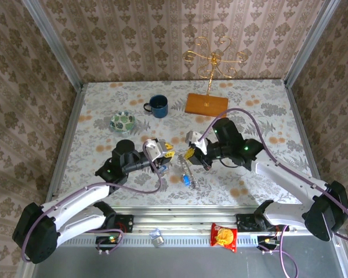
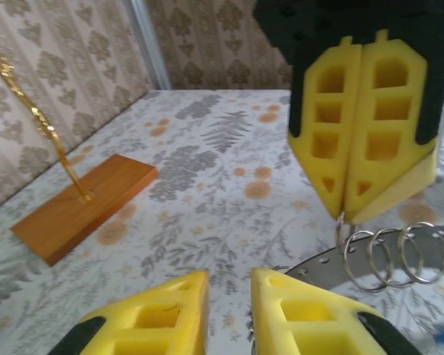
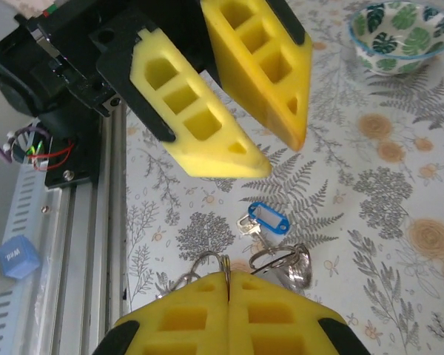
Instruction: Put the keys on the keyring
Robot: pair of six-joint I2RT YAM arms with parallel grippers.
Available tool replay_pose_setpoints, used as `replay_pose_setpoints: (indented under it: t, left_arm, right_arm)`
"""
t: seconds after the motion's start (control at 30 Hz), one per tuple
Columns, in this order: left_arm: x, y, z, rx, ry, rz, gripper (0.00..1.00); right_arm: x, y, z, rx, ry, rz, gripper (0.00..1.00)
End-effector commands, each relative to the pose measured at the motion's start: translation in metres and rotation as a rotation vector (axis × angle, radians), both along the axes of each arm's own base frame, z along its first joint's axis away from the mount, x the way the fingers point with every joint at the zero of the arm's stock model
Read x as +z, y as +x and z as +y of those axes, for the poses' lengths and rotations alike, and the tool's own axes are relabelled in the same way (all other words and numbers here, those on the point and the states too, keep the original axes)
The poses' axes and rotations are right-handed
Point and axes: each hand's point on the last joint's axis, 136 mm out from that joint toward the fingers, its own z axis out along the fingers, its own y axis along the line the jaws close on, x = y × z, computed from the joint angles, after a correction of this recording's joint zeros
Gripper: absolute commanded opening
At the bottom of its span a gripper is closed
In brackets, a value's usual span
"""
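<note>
Evidently the threading is only getting under way. The keyring (image 3: 281,265), a cluster of thin wire loops, is sitting just beyond the tips of the right gripper (image 3: 229,275). One loop is poking out from between its fingers, which are pressing flat together and pinching it. I cannot tell whether the rest of the keyring is hanging clear of the table or resting on it.

A blue-tagged key (image 3: 267,220) is lying loose on the table a little past the keyring. It is between the right fingertips and those of the left gripper (image 3: 281,154) and is touching neither. The left fingers are standing apart and holding nothing, and they are pointing nearly sideways, well above the key.

My reading is that the left gripper is lining up to take hold of the keyring. The next move calls for it to close in and grasp the keyring that the right gripper is presenting steady.

Much is hard to make out:
- The pinched part of the loop is hiding inside the right pads, so any opening in it is not showing.
- From the left wrist, a grey perforated strip beneath the keyring (image 2: 391,255) is running off the frame edge.
- From above, the keyring (image 1: 186,169) and key (image 1: 187,180) are appearing too small to separate.
- I am not managing to pick out any further keys.
</note>
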Motion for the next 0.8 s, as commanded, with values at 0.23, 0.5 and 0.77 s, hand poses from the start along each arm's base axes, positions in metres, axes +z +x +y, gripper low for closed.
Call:
replay_pose_setpoints:
  t: [0.23,0.5,0.77]
  left_arm:
    - [-0.033,-0.014,-0.012,-0.117,0.086,0.026,0.24]
    - [-0.042,-0.038,-0.023,-0.233,0.084,0.022,0.22]
    - [-0.040,-0.035,-0.027,-0.217,0.072,0.013,0.25]
  right_arm:
    - [0.002,-0.006,0.009,0.075,-0.015,-0.098,0.00]
    - [-0.004,-0.006,0.011,0.071,-0.041,-0.117,0.00]
    - [-0.009,-0.009,0.014,0.078,-0.062,-0.124,0.00]
